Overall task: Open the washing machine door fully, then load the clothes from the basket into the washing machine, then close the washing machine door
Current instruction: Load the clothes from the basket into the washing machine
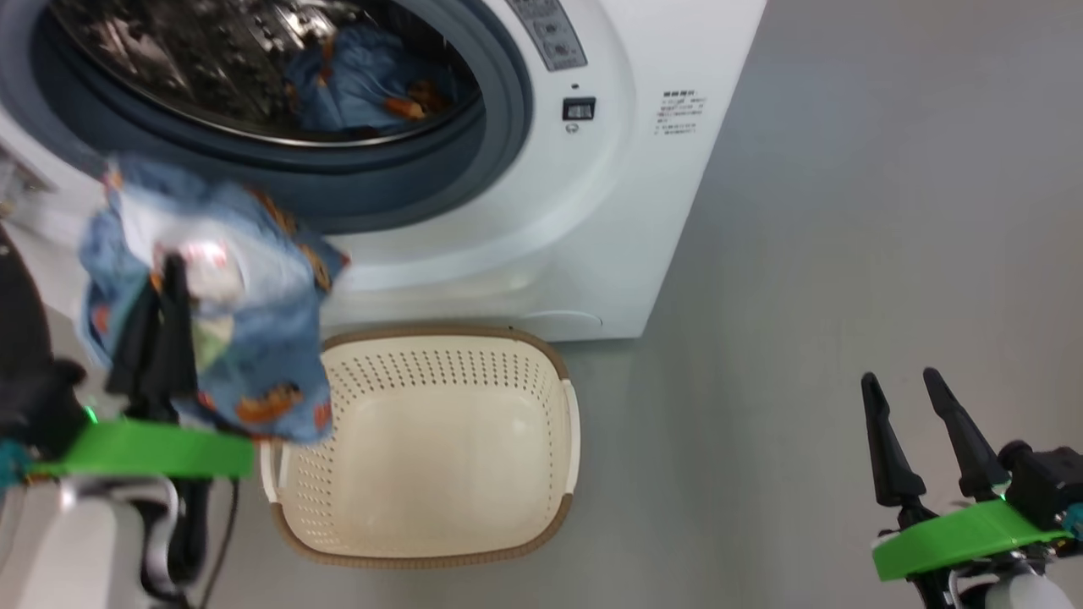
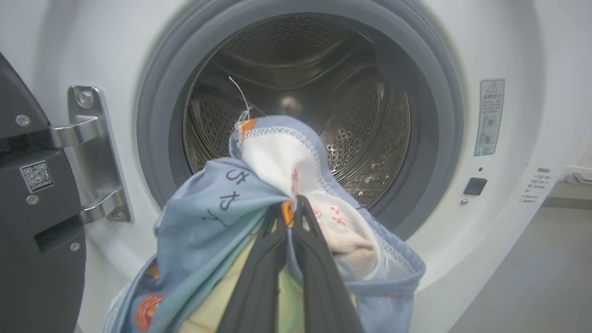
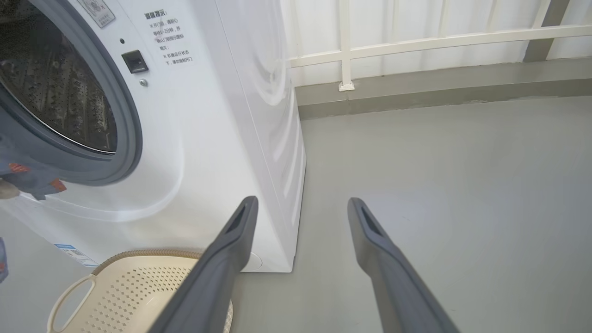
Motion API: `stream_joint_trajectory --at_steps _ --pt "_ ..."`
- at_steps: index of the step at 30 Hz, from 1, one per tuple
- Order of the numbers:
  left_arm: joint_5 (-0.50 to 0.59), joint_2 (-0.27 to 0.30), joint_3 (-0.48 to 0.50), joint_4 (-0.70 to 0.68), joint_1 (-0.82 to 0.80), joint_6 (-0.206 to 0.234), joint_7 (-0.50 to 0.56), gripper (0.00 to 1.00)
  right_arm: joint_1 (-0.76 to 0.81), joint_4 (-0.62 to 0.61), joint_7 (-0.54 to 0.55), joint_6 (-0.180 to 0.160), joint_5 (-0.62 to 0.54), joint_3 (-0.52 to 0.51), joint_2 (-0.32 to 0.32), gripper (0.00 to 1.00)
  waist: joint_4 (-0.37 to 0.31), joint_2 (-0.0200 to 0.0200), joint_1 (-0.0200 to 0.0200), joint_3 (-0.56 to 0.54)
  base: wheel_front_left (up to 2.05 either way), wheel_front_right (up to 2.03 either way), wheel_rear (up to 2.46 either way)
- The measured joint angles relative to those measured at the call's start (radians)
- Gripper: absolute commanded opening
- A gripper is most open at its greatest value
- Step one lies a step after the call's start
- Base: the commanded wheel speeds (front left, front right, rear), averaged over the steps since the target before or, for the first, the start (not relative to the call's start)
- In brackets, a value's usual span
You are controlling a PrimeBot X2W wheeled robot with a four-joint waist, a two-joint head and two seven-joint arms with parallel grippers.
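Grey floor point(image 3: 439, 162) runs to a white railing point(image 3: 344, 46).

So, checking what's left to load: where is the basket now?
Head view, lower centre: the basket sits on the floor before the washing machine, right of the left gripper.

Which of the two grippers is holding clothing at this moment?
The left gripper: it is shut on a light blue garment, while the right gripper stands open and empty.
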Motion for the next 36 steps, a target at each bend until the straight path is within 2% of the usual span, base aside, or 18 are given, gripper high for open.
stream_joint_trajectory --at_steps 11,21,27,32,36 --pt "-0.015 0.079 -0.031 0.167 -0.318 0.000 0.000 0.00 -0.078 0.004 0.000 0.000 0.000 0.032 0.035 1.00 -0.077 0.0000 0.0000 0.109 0.00 0.00 0.00" --pt "-0.040 0.141 -0.091 0.468 -0.556 0.000 0.000 0.00 -0.116 0.004 0.000 0.000 0.000 0.073 0.062 1.00 -0.165 0.0000 0.0001 0.175 0.00 0.00 0.00" --pt "-0.057 0.171 -0.126 0.601 -0.680 0.000 0.000 0.00 -0.125 0.005 0.000 0.000 0.000 0.092 0.077 1.00 -0.208 -0.0001 0.0001 0.208 0.00 0.00 0.00" --pt "-0.030 0.198 -0.118 0.644 -0.760 0.000 0.000 0.00 -0.151 0.004 0.000 0.000 0.003 0.117 0.081 1.00 -0.241 0.0000 0.0000 0.229 0.00 0.00 0.00" --pt "0.029 0.211 -0.078 0.606 -0.818 0.000 0.000 0.00 -0.152 0.003 0.000 0.000 0.007 0.126 0.082 1.00 -0.259 -0.0001 0.0000 0.249 0.00 0.00 0.00"
